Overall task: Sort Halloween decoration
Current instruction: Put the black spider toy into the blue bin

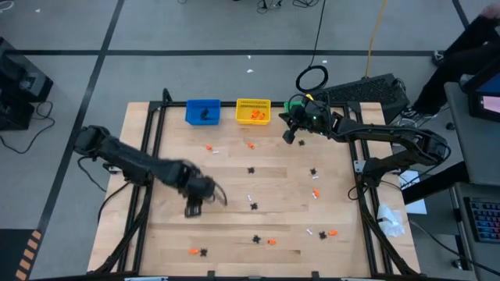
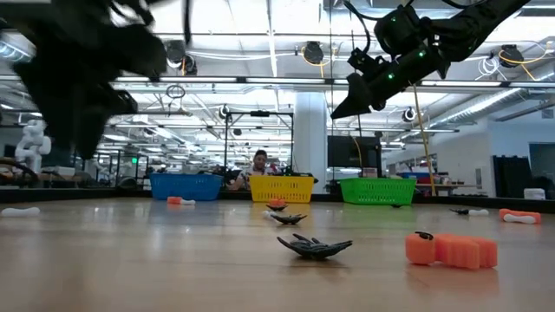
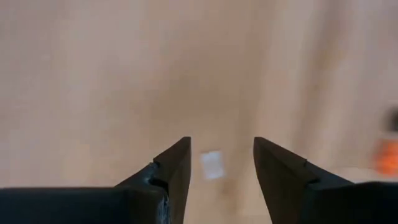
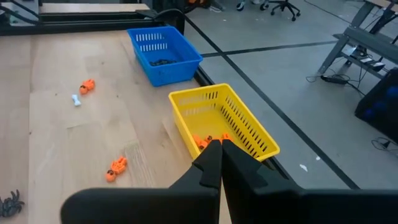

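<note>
Tiny Halloween decorations lie scattered on the wooden table (image 1: 234, 226): black spidery ones (image 1: 251, 170), orange ones (image 1: 315, 193) and white ones (image 1: 250, 197). My left gripper (image 3: 221, 163) hangs open over the table's left middle (image 1: 195, 204), pointing down. A small white piece (image 3: 212, 165) lies on the wood under the gap, blurred. My right gripper (image 4: 219, 149) is shut and raised at the far edge, to the right of the yellow bin (image 4: 249, 130), which holds orange pieces (image 4: 205, 142). I see nothing between its fingers.
Three bins stand along the far edge: blue (image 1: 203, 112) with black pieces, yellow (image 1: 252, 111), and green (image 2: 377, 189), which is mostly under my right arm in the high view. A black spider (image 2: 314, 247) and an orange piece (image 2: 451, 250) lie near the front.
</note>
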Robot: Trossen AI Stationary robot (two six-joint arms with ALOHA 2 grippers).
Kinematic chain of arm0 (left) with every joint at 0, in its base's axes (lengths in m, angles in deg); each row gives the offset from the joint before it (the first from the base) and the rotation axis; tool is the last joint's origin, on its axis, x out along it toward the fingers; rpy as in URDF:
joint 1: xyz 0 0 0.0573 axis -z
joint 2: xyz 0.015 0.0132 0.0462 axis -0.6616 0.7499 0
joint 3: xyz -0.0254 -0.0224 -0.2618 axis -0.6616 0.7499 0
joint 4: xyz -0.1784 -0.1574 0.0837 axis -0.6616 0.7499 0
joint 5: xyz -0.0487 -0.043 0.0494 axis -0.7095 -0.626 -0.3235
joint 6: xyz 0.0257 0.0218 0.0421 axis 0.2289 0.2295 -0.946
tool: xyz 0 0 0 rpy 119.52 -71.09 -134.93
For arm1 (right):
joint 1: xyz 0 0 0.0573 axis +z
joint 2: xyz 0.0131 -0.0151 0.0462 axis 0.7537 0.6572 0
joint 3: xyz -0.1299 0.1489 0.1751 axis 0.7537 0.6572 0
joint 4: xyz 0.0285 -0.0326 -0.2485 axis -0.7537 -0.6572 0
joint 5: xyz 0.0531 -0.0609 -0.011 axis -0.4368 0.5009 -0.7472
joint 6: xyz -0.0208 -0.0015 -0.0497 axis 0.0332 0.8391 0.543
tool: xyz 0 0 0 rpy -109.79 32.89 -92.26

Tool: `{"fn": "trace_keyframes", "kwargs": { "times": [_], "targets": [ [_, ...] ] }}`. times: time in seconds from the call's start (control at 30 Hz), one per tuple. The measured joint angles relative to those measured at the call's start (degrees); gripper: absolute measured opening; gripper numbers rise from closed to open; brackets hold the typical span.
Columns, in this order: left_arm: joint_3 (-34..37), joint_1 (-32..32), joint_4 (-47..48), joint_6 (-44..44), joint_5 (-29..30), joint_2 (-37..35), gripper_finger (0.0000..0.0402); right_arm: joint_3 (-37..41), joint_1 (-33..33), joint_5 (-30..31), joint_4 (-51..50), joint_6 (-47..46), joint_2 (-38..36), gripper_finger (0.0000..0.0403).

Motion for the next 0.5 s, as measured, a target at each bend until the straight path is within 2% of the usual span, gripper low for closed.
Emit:
{"fn": "trace_keyframes", "kwargs": {
  "times": [0.2,0.5],
  "targets": [
    [0.0,11.2,-14.8,12.0,-0.6,1.6,0.0166,0.0,0.0,-0.2,-0.1,-1.5,0.0,0.0],
    [0.0,19.7,-27.8,21.8,-1.5,11.5,0.0167,0.0,3.1,-0.2,-2.3,-2.0,0.0,0.0]
  ]
}}
